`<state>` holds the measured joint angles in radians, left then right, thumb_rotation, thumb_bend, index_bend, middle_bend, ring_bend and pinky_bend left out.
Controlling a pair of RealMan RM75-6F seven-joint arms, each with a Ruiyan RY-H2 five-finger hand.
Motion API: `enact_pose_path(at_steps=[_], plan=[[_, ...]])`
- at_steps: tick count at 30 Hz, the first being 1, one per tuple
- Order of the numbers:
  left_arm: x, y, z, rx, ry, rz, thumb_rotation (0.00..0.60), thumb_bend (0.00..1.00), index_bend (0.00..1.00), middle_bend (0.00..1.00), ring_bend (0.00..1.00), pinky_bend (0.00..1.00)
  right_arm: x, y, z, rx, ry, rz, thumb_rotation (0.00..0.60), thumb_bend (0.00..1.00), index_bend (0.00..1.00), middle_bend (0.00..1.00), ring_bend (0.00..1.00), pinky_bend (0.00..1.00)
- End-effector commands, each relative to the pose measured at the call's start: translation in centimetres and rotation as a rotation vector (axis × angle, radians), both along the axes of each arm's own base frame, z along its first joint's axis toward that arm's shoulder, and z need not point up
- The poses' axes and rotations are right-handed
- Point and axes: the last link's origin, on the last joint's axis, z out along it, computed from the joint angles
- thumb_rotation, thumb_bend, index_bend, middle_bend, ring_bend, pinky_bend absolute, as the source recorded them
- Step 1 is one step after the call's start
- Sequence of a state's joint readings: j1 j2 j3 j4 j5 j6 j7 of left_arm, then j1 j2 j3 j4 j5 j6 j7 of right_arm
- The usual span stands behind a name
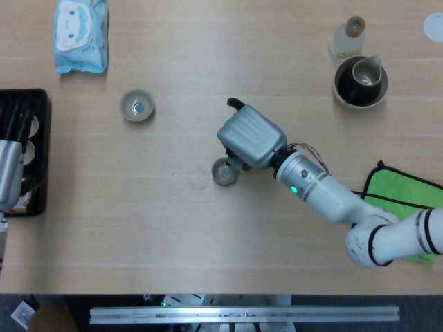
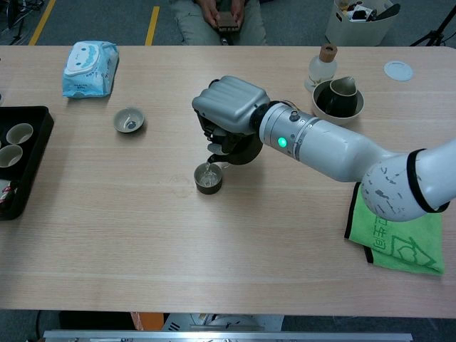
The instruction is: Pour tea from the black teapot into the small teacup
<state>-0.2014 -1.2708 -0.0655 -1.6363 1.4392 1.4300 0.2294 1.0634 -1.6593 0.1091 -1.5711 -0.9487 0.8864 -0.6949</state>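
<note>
I worked at a light wooden table [image 2: 107, 235]; a seated person [image 2: 217, 18] showed at the top edge of the chest view. My right hand [image 2: 229, 107] gripped the black teapot [image 2: 239, 146], tilted, its spout just above the small teacup [image 2: 208, 178] near the middle of the frame. A black tray [image 2: 21, 167] at the left edge held two cups. My left hand [image 1: 8, 176] showed partly, mostly open; whether it was resting or held still above the table I cannot tell.
</note>
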Motion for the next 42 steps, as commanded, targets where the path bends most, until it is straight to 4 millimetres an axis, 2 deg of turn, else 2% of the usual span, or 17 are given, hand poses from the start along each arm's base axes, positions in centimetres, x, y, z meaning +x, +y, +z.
enact_pose_path(at_steps=[1,8,22,31,37,42], plan=[[0.0,0.0,0.0,0.001,0.002,0.0,0.6,0.35,0.05,0.06,0.0,0.09,-0.4,0.1,-0.1,0.002,-0.022,-0.02,0.562,0.29,1.0,0.99,0.98,0.2],[0.1,0.1,0.0,-0.001,0.003,-0.004,0.6,0.35,0.05,0.06,0.0,0.09,-1.4,0.5,-0.7,0.02,-0.077,-0.047,0.59,0.28,1.0,0.99,0.98,0.2],[0.4,0.2,-0.1,-0.01,0.006,-0.01,0.6,0.35,0.05,0.06,0.0,0.09,-2.7,0.9,-0.9,0.033,-0.217,-0.105,0.599,0.26,1.0,0.99,0.98,0.2],[0.5,0.3,-0.1,-0.013,0.011,-0.012,0.6,0.35,0.05,0.06,0.0,0.09,-3.2,0.7,1.0,0.01,-0.312,-0.134,0.599,0.26,1.0,0.99,0.98,0.2],[0.6,0.3,-0.2,-0.02,0.015,-0.014,0.6,0.35,0.04,0.06,0.0,0.09,-4.9,0.6,2.7,-0.018,-0.348,-0.168,0.6,0.26,1.0,0.99,0.98,0.2],[0.7,0.3,-0.3,-0.025,0.013,-0.014,0.6,0.35,0.05,0.06,0.0,0.09,-7.4,0.4,4.2,-0.053,-0.35,-0.217,0.6,0.26,1.0,0.99,0.98,0.2]])
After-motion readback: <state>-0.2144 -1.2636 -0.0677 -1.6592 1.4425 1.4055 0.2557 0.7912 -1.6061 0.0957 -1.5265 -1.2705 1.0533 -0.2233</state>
